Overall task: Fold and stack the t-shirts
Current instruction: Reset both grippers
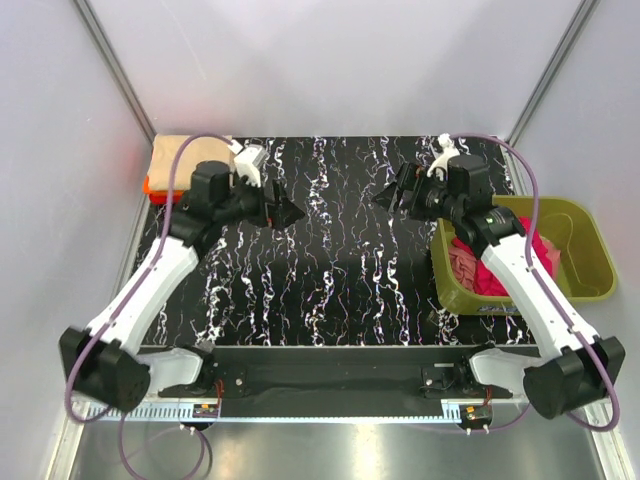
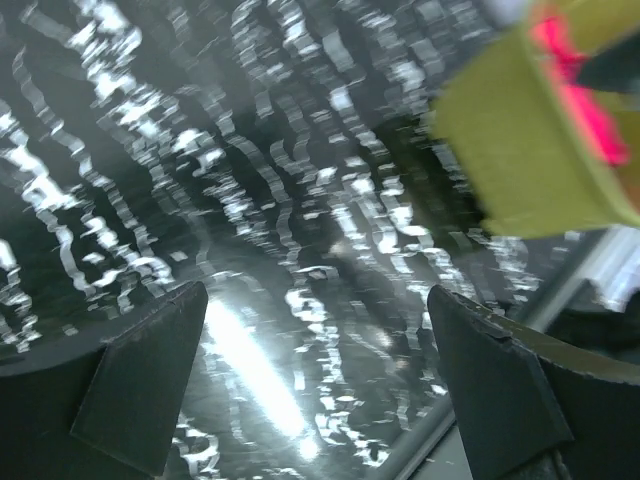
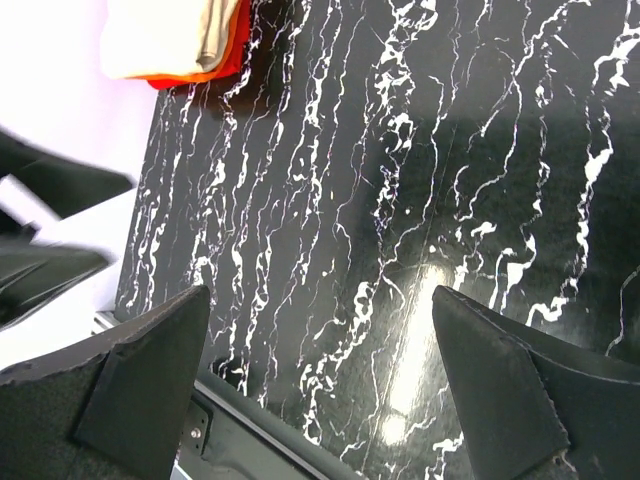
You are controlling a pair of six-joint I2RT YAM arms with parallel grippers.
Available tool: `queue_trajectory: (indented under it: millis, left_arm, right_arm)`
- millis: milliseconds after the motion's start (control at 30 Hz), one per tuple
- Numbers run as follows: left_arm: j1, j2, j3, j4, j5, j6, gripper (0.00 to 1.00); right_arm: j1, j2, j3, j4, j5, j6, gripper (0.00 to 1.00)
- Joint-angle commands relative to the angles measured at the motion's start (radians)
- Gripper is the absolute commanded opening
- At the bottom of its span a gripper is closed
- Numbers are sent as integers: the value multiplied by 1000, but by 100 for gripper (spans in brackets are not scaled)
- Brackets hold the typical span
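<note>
A folded tan-beige t-shirt (image 1: 185, 160) lies on a folded bright orange t-shirt (image 1: 152, 186) at the table's back left corner; both show in the right wrist view, tan (image 3: 165, 35) over orange (image 3: 205, 72). A magenta-red t-shirt (image 1: 535, 252) and a pale pink t-shirt (image 1: 464, 264) lie crumpled in the olive-green tub (image 1: 585, 250). My left gripper (image 1: 288, 213) is open and empty above the table, right of the stack. My right gripper (image 1: 385, 198) is open and empty above the table, left of the tub. The left wrist view shows the tub (image 2: 520, 150) with magenta cloth (image 2: 585, 95).
The black marbled table top (image 1: 330, 270) lies between the grippers. Grey enclosure walls (image 1: 60, 150) stand close on the left, back and right. The arm bases and a metal rail (image 1: 330, 375) run along the near edge.
</note>
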Motion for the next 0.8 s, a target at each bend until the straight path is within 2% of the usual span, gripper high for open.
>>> queue_trajectory:
  millis: [0, 200, 767]
  left_arm:
    - [-15, -108, -51, 128, 74, -74, 99]
    - [-26, -185, -106, 154, 66, -74, 99]
    - [-25, -216, -76, 151, 65, -51, 99]
  right_arm:
    - [-3, -74, -17, -18, 39, 23, 100]
    - [-3, -137, -32, -24, 70, 33, 100]
    - [-3, -142, -14, -35, 150, 20, 100]
